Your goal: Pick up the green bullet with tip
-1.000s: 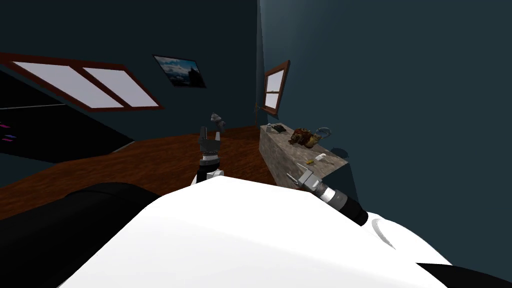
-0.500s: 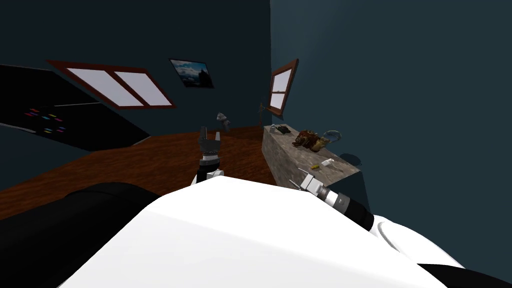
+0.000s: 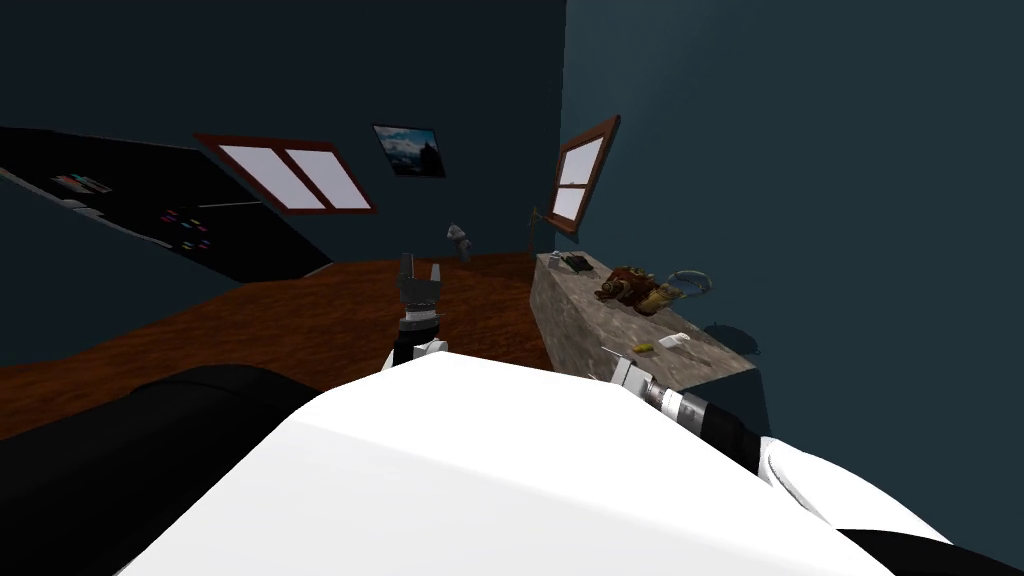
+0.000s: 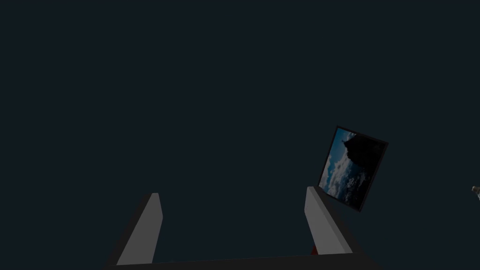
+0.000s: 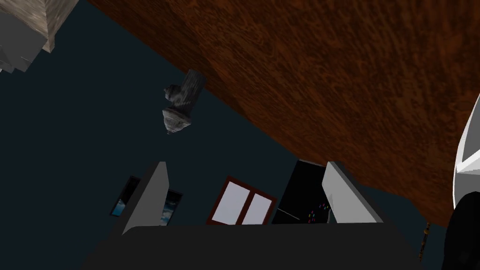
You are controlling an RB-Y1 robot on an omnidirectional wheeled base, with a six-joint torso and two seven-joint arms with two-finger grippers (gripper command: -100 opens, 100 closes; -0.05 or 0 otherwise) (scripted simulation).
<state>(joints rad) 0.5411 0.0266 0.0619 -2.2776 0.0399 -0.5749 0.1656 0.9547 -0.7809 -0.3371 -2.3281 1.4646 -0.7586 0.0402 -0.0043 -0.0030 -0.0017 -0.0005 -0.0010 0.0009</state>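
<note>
Our left gripper (image 3: 420, 266) and right gripper (image 5: 246, 165) both gape empty. The yellow-green bullet (image 3: 645, 347) lies on the stone counter (image 3: 570, 322), just beside a white piece (image 3: 675, 340).

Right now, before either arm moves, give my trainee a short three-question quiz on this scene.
1. True or false: the right gripper is shut on the yellowish bullet.
2. Choose one: what lies right beside the bullet on the stone-look table? A, a small white object. B, a red mug. C, a blue book.
3. Short answer: which is nearer the table, the right gripper or the left gripper?

Key: 1, false: its fingers stand open, away from the bullet. 2, A. 3, the right gripper, at the table's near end; the left gripper is over the wooden floor.
</note>
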